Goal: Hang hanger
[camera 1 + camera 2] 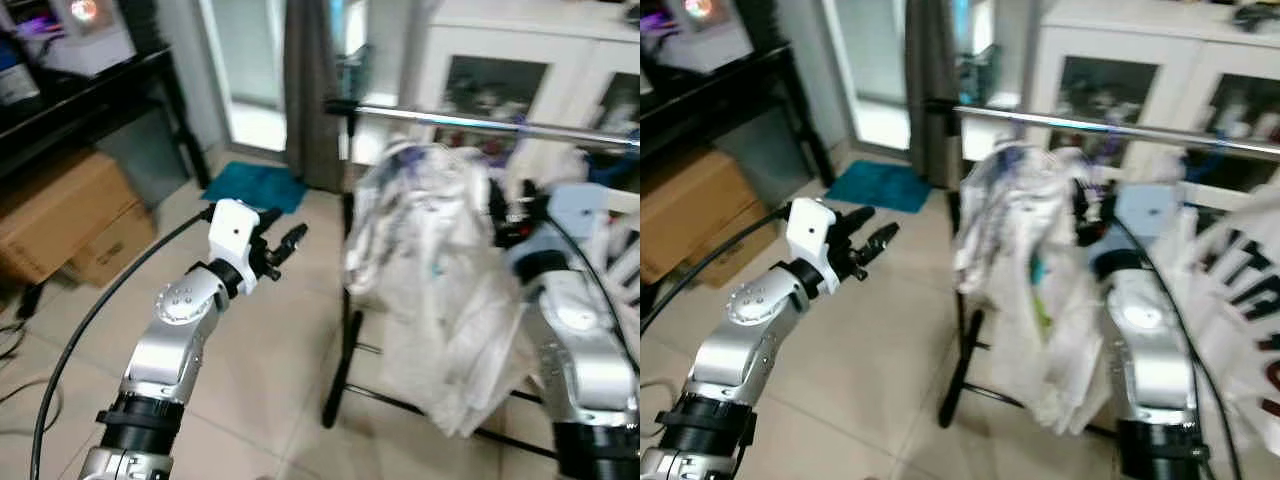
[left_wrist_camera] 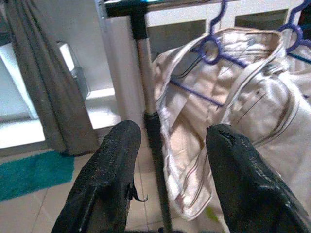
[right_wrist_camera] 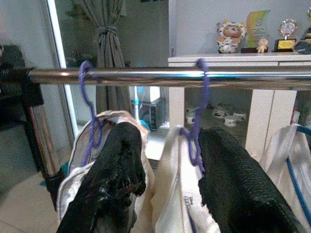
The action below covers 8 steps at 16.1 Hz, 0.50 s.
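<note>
Two purple hangers (image 3: 197, 104) hooked on the steel rail (image 3: 170, 76), each carrying a white garment (image 1: 430, 270). Right pincer (image 3: 167, 179) spread open just below, a hanger neck between its fingers. Left pincer (image 2: 167, 179) open, beside the rack post (image 2: 148, 121).

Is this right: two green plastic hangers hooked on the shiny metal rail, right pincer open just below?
Not quite: the two plastic hangers are purple, not green, as the right wrist view shows. They are hooked on the shiny metal rail, with the right pincer open just below.
</note>
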Motion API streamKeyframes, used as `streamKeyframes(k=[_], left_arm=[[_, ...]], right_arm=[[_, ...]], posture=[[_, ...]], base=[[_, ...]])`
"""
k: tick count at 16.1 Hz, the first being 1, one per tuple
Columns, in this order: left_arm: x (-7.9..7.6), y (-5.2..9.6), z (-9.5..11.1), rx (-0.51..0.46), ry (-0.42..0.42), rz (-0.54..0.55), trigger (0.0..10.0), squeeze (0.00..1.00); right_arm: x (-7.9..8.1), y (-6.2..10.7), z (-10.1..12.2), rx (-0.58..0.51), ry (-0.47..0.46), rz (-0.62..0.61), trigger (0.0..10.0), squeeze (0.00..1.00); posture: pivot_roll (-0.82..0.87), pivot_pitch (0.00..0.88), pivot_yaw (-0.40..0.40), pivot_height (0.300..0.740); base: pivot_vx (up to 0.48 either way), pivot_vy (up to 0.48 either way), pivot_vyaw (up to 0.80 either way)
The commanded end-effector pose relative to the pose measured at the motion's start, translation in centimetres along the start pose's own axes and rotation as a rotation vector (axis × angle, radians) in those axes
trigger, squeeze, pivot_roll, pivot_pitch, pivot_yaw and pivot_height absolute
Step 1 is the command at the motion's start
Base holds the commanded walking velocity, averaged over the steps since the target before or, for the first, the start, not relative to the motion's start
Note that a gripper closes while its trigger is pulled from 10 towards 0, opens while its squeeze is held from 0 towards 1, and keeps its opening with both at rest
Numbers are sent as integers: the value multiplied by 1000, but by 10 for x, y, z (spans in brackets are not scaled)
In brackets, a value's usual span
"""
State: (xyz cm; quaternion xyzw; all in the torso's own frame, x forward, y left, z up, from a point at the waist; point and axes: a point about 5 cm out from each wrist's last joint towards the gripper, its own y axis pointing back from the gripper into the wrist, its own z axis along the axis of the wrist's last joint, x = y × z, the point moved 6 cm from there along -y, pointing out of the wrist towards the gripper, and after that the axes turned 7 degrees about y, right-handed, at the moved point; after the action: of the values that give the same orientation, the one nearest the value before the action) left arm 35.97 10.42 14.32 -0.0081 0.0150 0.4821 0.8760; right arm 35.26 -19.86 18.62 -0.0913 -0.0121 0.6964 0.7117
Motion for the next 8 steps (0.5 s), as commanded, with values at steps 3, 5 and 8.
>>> streamKeyframes(k=[3, 5, 8], left_arm=[[-5, -2, 4, -26, -15, 9, 10000, 0], [-6, -2, 4, -23, -25, 5, 10000, 0], [-6, -2, 4, -25, -27, 6, 10000, 0]], right_arm=[[14, 7, 0, 11, -51, 29, 10000, 0], [18, 7, -2, 20, -46, 30, 10000, 0], [20, 9, -3, 33, -50, 36, 10000, 0]], posture=[[-165, 0, 73, 740], [-162, 0, 72, 740], [-160, 0, 73, 740]], base=[[0, -480, 0], [0, -480, 0], [0, -475, 0]])
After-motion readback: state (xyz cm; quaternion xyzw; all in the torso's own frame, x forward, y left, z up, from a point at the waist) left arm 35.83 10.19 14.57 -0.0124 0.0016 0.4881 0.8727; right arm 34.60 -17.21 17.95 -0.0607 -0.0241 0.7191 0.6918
